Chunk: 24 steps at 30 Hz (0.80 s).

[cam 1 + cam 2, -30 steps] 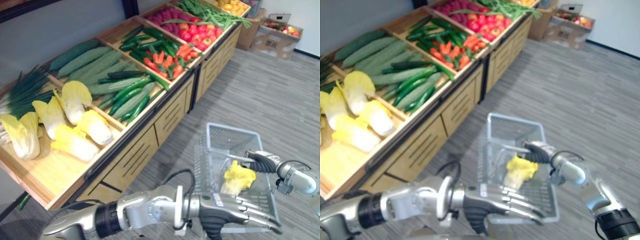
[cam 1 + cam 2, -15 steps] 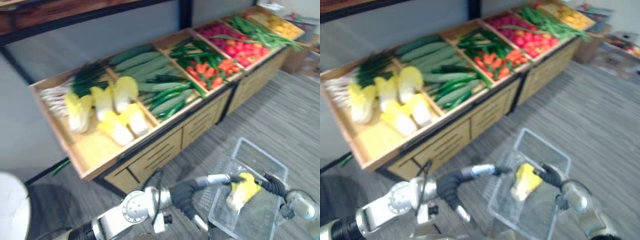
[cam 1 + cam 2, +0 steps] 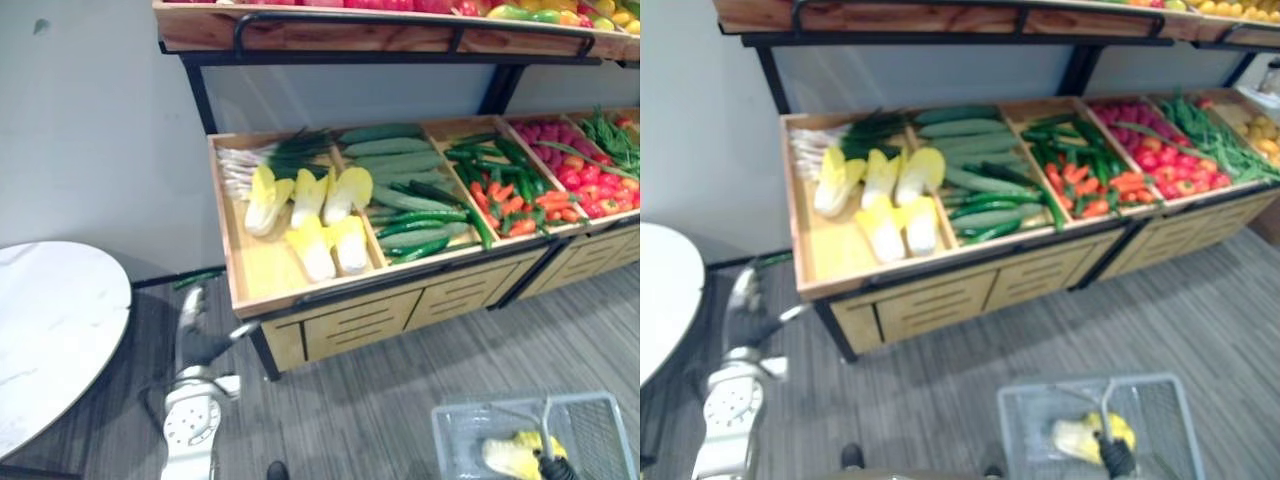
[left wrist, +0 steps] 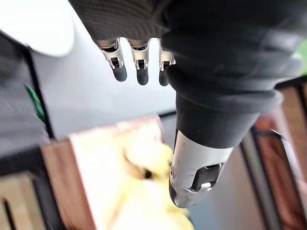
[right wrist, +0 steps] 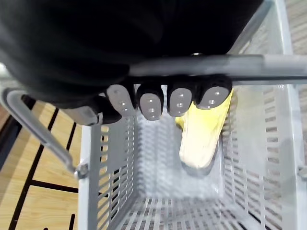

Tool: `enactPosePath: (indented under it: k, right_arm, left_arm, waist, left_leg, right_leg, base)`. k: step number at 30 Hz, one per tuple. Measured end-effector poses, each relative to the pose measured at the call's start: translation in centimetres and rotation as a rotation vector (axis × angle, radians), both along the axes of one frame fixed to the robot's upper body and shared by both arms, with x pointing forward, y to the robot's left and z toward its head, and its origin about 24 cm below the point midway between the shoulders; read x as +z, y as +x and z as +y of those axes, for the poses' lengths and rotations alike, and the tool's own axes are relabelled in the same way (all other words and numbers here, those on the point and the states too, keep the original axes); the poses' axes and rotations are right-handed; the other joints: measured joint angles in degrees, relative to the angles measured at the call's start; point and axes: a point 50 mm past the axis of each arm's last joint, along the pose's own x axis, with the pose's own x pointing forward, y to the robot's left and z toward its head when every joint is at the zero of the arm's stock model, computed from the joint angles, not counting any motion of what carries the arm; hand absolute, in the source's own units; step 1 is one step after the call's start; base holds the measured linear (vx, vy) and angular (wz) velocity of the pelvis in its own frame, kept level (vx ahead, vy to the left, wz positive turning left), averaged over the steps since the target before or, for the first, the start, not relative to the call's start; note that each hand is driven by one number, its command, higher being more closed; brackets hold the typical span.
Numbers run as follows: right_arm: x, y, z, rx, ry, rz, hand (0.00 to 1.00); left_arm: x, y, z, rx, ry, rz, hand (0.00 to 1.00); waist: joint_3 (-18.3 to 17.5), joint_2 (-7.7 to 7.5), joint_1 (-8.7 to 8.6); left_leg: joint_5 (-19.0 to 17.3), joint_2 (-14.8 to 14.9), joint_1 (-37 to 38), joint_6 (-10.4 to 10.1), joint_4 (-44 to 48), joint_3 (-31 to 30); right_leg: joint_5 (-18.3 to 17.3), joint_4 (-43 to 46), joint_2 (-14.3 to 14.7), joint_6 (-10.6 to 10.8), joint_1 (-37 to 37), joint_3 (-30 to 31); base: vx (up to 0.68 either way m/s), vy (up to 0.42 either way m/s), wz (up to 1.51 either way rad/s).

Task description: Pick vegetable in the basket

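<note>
Cabbage [image 5: 199,139] lies in the basket [image 5: 103,182] just below our right hand [image 5: 163,103], whose fingers curl round the handle [image 5: 268,64], so we judge one pick done; for the next, our left hand [image 4: 139,57], fingers straight and empty, must reach the shelf cabbages [image 3: 320,215] beyond its fingertips.

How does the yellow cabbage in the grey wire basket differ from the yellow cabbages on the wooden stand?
The yellow cabbage lies alone inside the mesh-walled grey wire basket; the yellow cabbages lie five together on the open wooden stand, beside green onions. All have yellow leaves and pale stems.
</note>
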Motion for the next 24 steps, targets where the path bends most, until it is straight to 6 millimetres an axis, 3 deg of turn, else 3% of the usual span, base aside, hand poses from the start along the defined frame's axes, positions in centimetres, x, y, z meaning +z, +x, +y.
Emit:
enactPosePath:
  k: [4, 6, 9, 12, 15, 19, 24]
  right_arm:
    - [-0.8, -2.4, 0.5, -0.107, 0.040, 0.055, 1.00]
    - [-0.9, -3.2, 0.3, -0.166, 0.055, 0.062, 1.00]
    - [-1.1, -3.9, 0.1, -0.240, 0.076, 0.061, 1.00]
    - [-1.5, -4.8, 0.2, -0.332, 0.110, 0.068, 1.00]
    - [-1.8, -4.9, 0.5, -0.367, 0.122, 0.076, 1.00]
    - [-1.8, -5.0, 0.5, -0.383, 0.125, 0.075, 1.00]
    - [-2.2, -4.3, 1.3, -0.337, 0.146, 0.093, 1.00]
  left_arm:
    - [-4.1, -3.1, 3.0, 0.233, -0.027, 0.195, 0.00]
    - [-7.1, -5.8, 4.3, 0.367, -0.095, 0.334, 0.00]
    - [-10.2, -9.4, 4.5, 0.478, -0.187, 0.491, 0.00]
    - [-12.8, -12.3, 3.5, 0.524, -0.294, 0.635, 0.00]
    - [-14.5, -14.1, 2.1, 0.476, -0.325, 0.776, 0.00]
    - [-16.3, -15.8, -0.4, 0.402, -0.419, 0.906, 0.00]
    - [-17.6, -16.1, -3.3, 0.311, -0.509, 0.970, 0.00]
  waist:
    - [-1.5, 0.11, -0.22]
    - [-1.9, 0.40, -0.21]
    - [-2.4, 0.81, -0.23]
    - [-2.6, 1.01, -0.18]
    - [-2.6, 1.13, -0.28]
    - [-2.9, 1.45, -0.46]
    - [-2.8, 1.78, -0.71]
  left_leg:
    - [-0.2, -0.3, 0.5, 0.0, -0.2, -1.9]
    - [-0.7, -0.5, 0.4, -0.1, -0.2, -2.2]
    - [-0.9, -0.5, 0.3, -0.3, -0.2, -2.7]
    - [-1.0, -0.5, 0.2, -0.4, -0.2, -3.5]
    - [-1.2, -0.5, 0.2, -0.5, -0.2, -3.5]
    - [-1.4, -0.6, 0.5, -0.8, -0.2, -3.0]
    - [-1.5, -0.4, 1.7, -0.9, -0.2, -1.7]
  right_leg:
    - [-2.0, 1.3, -0.5, -0.2, 1.1, -2.2]
    - [-2.8, 1.8, -0.7, -0.2, 1.0, -2.6]
    - [-3.4, 1.8, -0.7, -0.2, 1.1, -3.0]
    - [-3.8, 1.8, -0.7, -0.3, 1.4, -3.4]
    - [-3.9, 1.7, -0.7, -0.4, 1.4, -3.3]
    - [-3.9, 1.7, -0.6, -0.4, 1.3, -2.8]
    - [-3.9, 1.8, -0.5, -0.5, 1.5, -1.4]
  base:
    - [0.05, -0.003, 0.25]
    - [0.03, 0.009, 0.11]
    - [0.03, 0.003, 0.08]
    - [0.05, -0.002, 0.09]
    - [0.04, 0.002, -0.01]
    - [0.05, 0.002, -0.06]
    - [0.04, -0.001, -0.14]
